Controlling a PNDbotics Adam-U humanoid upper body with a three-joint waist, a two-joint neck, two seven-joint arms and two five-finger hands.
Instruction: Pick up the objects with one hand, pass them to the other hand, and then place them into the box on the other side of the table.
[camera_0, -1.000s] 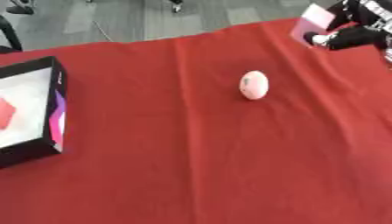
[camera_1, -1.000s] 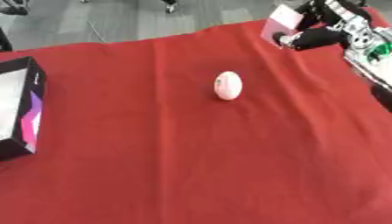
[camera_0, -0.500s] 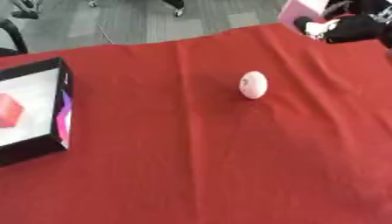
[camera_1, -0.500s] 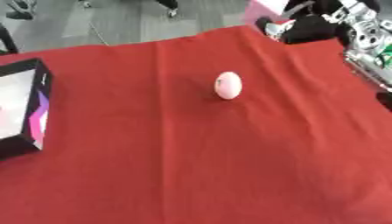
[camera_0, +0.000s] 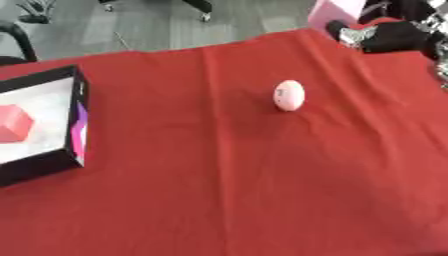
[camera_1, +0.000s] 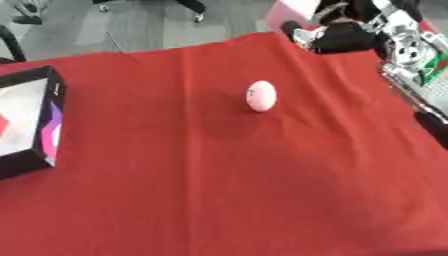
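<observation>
A white egg-shaped object (camera_0: 289, 95) lies on the red tablecloth (camera_0: 227, 190), slightly right of the middle. At the far right corner my black right hand (camera_1: 346, 36) is curled round a pink block (camera_1: 293, 10), which sticks out to its left, over the table's far edge. The hand is well behind and to the right of the egg and does not touch it. At the left edge stands a black box (camera_0: 74, 122) with a white floor, and a red cube (camera_0: 13, 124) lies in it. My left hand is not visible.
The silver and black parts of my right arm (camera_1: 407, 47) run down the right edge. Grey floor and chair legs (camera_0: 197, 7) lie beyond the far edge. Red cloth spreads bare between the egg and the box.
My right hand with the pink block has shifted up and a little left, toward the far edge. The egg and the box have stayed put, and the view has tilted slightly.
</observation>
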